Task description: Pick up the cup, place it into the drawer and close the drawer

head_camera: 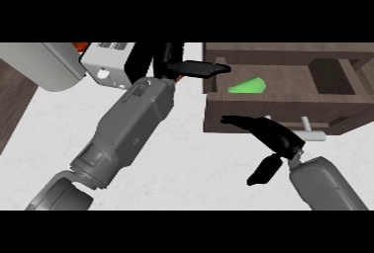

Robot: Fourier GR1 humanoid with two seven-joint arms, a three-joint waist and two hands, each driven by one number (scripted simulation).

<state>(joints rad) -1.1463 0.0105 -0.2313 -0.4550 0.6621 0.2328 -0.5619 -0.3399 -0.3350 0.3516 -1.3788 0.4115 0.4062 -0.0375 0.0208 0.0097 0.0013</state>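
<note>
White counter (190,163), green cup (248,86) inside open drawer (277,106)

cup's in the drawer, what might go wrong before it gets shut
1. The left hand reaches over the left rim of the open drawer, near the green cup; closing now might catch its fingers.
2. The right hand sits at the drawer front, left of the white handle; a push from there may slip or skew the drawer.
3. The cup looks tilted, so it may roll when the drawer moves.
</note>
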